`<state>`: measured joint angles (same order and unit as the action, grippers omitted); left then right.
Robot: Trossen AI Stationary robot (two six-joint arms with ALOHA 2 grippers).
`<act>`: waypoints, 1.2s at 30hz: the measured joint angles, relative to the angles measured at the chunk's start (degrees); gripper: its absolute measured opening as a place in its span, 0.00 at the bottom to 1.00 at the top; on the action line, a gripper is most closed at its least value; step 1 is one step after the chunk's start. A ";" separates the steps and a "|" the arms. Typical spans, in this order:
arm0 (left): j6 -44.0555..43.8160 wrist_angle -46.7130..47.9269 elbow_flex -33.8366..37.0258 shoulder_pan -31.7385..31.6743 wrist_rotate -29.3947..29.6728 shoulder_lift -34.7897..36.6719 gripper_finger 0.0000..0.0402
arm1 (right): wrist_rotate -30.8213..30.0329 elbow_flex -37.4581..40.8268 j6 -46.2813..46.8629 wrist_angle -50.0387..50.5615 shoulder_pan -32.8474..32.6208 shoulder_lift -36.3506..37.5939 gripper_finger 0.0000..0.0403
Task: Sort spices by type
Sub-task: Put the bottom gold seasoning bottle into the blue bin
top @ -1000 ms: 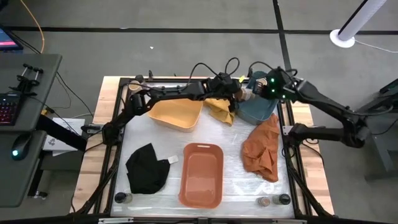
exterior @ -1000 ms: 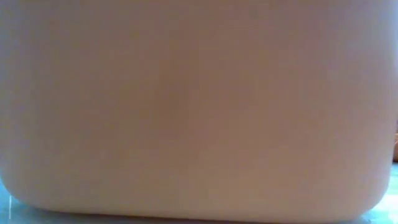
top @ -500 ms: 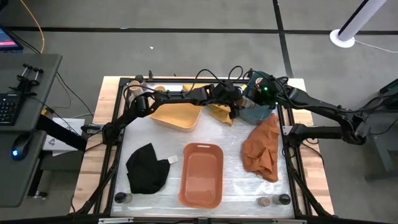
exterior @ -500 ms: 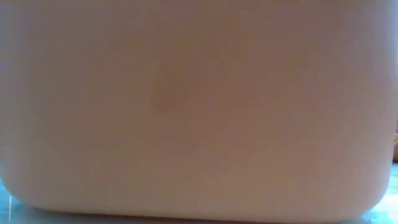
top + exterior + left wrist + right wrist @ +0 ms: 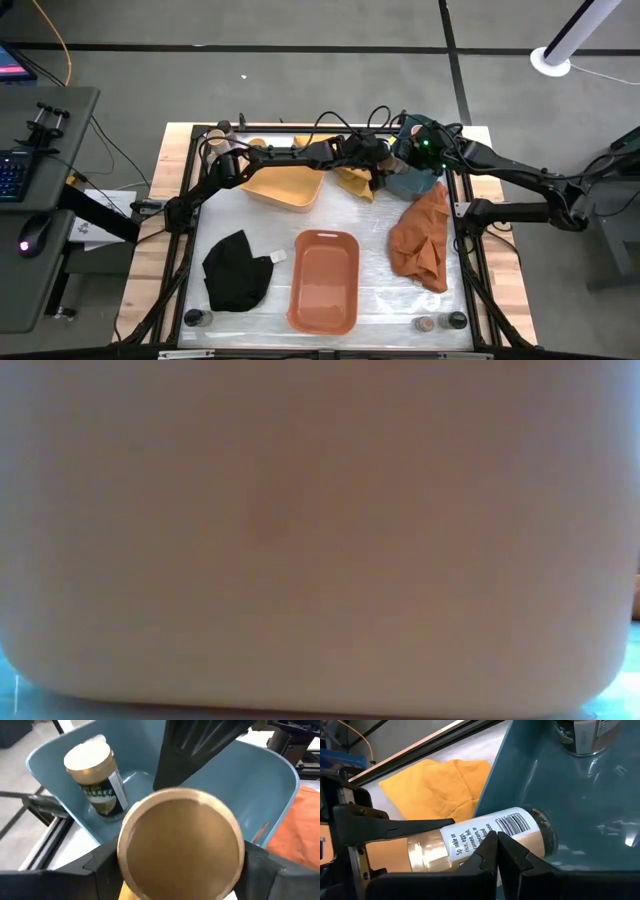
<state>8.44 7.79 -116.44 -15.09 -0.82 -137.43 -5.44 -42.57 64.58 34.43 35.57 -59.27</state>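
Observation:
A spice jar [image 5: 485, 837] with a gold cap [image 5: 181, 845] and a white label lies on its side in my left gripper [image 5: 182, 870], its base end reaching over the rim of the blue tub [image 5: 420, 185]. In that tub a second jar [image 5: 92, 777] with a pale top stands upright. My right gripper [image 5: 497, 842] is shut, with its tips in front of the lying jar's label. In the high view both grippers meet at the tub's left rim, my left gripper [image 5: 378, 165] beside my right gripper [image 5: 398, 163]. My left gripper has the jar at its gold cap end [image 5: 427, 852] between its two fingers [image 5: 395, 827], which run along the jar, coming level from the table's left. The jar is on its side, its base end [image 5: 542, 832] inside the blue tub's rim. My right gripper: its shut fingertips [image 5: 490, 845] overlap the jar's label, and I cannot tell whether they touch it.
A yellow cloth [image 5: 352, 180] lies left of the blue tub and an orange cloth [image 5: 420, 240] near it. The yellow tub [image 5: 285, 185], orange tub [image 5: 323, 280] and black cloth [image 5: 235, 270] fill the middle. Small jars stand at the near corners [image 5: 195, 318] [image 5: 440, 322]. The orange tub's wall [image 5: 320, 540] fills the low view.
My right gripper has moved toward the table's left, over the blue tub toward my left gripper. My left gripper has lowered slightly and is opening, the jar still between its fingers. Both have been nearly still over the last half second.

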 joint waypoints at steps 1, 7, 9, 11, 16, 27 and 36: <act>0.74 -0.26 0.00 0.00 -0.02 0.00 0.71 | -0.04 0.00 0.00 0.21 0.00 -0.02 0.00; 2.79 -1.25 -0.07 0.00 0.00 0.02 0.80 | 0.01 0.02 0.00 0.53 -0.02 -0.99 0.00; 2.79 -1.15 -0.07 0.00 0.00 0.02 0.81 | 0.08 0.02 -0.02 0.53 -0.02 -1.68 0.00; 2.82 -1.06 -0.07 0.00 0.00 0.02 0.82 | 0.09 0.02 -0.04 0.53 -0.02 -2.27 0.00; 7.01 0.68 -0.04 -0.17 0.83 0.57 0.82 | 0.07 -0.03 -1.96 0.45 0.00 -2.60 0.00; 8.43 16.87 -0.04 -4.39 2.23 14.05 0.81 | 7.27 -10.02 -11.10 8.79 0.27 -0.29 0.00; -5.28 28.13 -0.02 -10.56 -18.65 22.40 0.81 | 7.17 -11.95 -11.08 19.46 -4.99 -9.36 0.00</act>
<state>3.15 35.91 -116.46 -25.65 -19.47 -115.03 1.73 -54.52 53.50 53.89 30.58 -68.63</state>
